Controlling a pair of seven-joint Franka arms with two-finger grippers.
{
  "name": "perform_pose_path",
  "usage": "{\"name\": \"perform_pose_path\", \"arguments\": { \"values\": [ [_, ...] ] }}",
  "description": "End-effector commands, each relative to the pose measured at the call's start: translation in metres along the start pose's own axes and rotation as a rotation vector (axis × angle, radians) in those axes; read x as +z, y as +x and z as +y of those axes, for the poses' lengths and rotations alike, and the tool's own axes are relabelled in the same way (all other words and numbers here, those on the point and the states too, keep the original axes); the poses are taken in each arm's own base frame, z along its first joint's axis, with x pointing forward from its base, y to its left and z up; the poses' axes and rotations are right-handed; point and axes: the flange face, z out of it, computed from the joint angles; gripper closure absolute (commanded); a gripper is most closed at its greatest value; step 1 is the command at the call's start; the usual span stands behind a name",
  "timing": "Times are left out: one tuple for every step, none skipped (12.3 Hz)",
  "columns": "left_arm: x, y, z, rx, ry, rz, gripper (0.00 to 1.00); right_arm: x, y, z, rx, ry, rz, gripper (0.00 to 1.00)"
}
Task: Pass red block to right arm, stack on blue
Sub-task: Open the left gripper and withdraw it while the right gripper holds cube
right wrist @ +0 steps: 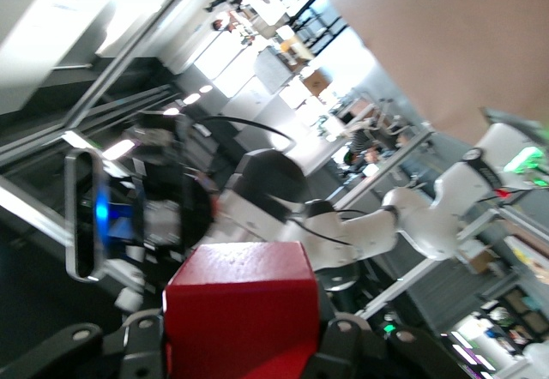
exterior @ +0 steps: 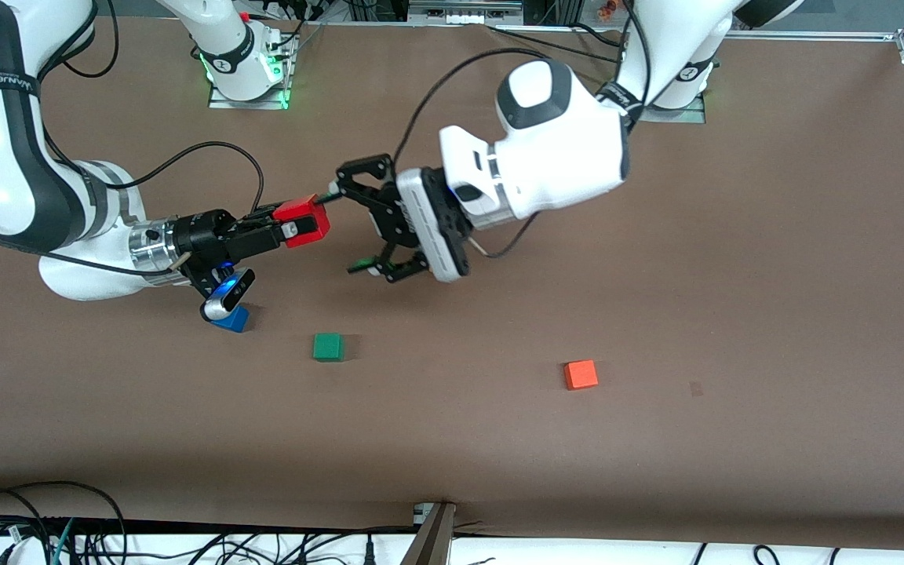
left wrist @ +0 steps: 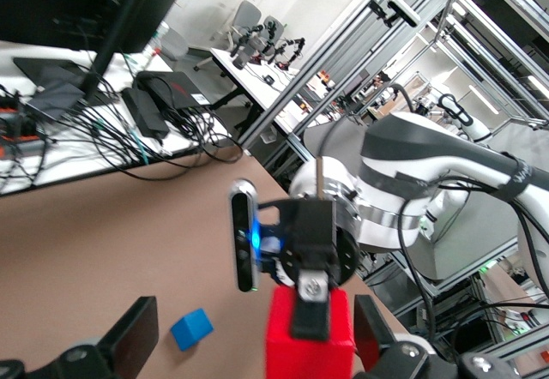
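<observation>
red block (exterior: 302,220) in right tool (exterior: 300,227), left tool (exterior: 348,230) open

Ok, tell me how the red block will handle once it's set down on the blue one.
The red block, flat-faced and clamped in the right gripper, looks rigid and shouldn't roll. The blue cube is equally small, so an off-centre placement could tip it.

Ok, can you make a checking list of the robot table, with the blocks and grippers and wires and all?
Surface: brown table, small dark mark near the orange block.
Job's things: red block in the air, clamped in the right gripper; blue block on the table under the right wrist.
Clutter: green block, orange block.
Grippers: right gripper shut on red block; left gripper open beside it.
Cables: black, on both arms and along the table edge.
Surroundings: desks, metal frames.
</observation>
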Motion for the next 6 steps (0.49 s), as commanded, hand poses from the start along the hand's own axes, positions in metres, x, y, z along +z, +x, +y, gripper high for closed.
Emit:
{"name": "perform_pose_path", "arguments": {
  "values": [
    [-0.053, 0.024, -0.013, 0.092, 0.014, -0.133, 0.0, -0.019, -0.006, 0.009, 0.009, -0.148, 0.054, 1.0],
    [-0.077, 0.032, -0.011, 0.119, 0.015, -0.183, 0.0, -0.029, -0.005, 0.014, 0.014, -0.216, 0.081, 1.0],
    [-0.103, 0.035, -0.018, 0.113, 0.004, -0.242, 0.0, -0.039, -0.005, 0.019, 0.018, -0.287, 0.11, 1.0],
    [-0.136, 0.036, -0.04, 0.086, -0.011, -0.307, 0.0, -0.048, -0.003, 0.028, 0.018, -0.384, 0.139, 1.0],
    [-0.169, 0.033, -0.064, 0.06, -0.017, -0.366, 0.0, -0.057, -0.001, 0.038, 0.0, -0.476, 0.155, 1.0],
    [-0.2, 0.035, -0.071, 0.058, -0.005, -0.415, 0.0, -0.059, 0.0, 0.043, 0.004, -0.541, 0.176, 1.0]
  ]
}}
